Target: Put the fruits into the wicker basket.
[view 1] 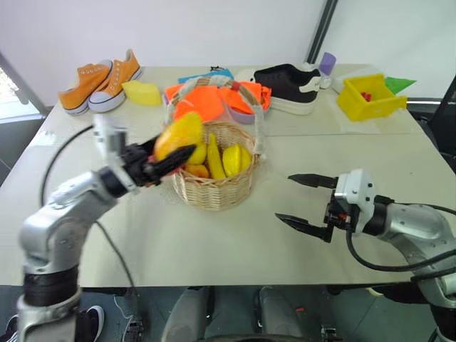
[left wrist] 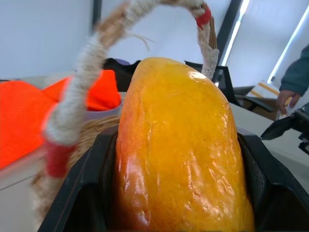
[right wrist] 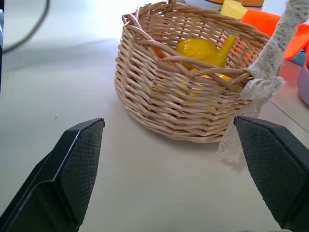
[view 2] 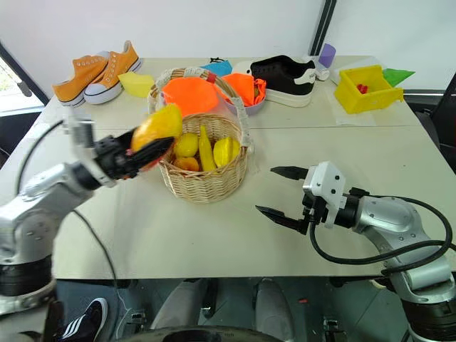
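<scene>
The left gripper [view 2: 153, 148] is clamped on the mango [view 2: 158, 126], a smooth, glossy, elongated fruit that runs from yellow at its rounded top to a reddish orange lower down; its skin shows fine wrinkles up close in the left wrist view, where the two black fingers [left wrist: 82, 188] press against its sides. The mango is held in the air just at the near-left rim of the wicker basket [view 2: 203, 179], not inside it.

The basket is round, woven from tan cane in tight twisted rows, with a tall arched handle [view 2: 239, 107] bound in white lace-like wrapping and red at its ends. It stands on the pale, matte table [view 2: 214, 242]. Inside lie a curved banana [view 2: 207, 151], a knobbly yellow lemon [view 2: 187, 144], a ridged yellow starfruit [view 2: 225, 151] and a small round peach [view 2: 187, 164] with an orange-pink blush, low against the near wall.

The right gripper [view 2: 281, 192] hangs to the right of the basket, well apart from it, its two black textured fingers [right wrist: 72, 169] spread wide and grasping nothing.

Behind the basket sits a bowl of bright orange cloth [view 2: 191, 92]. Farther back are orange canvas sneakers [view 2: 96, 71], a black shoe [view 2: 281, 75] and a boxy yellow plastic bin [view 2: 367, 89]
</scene>
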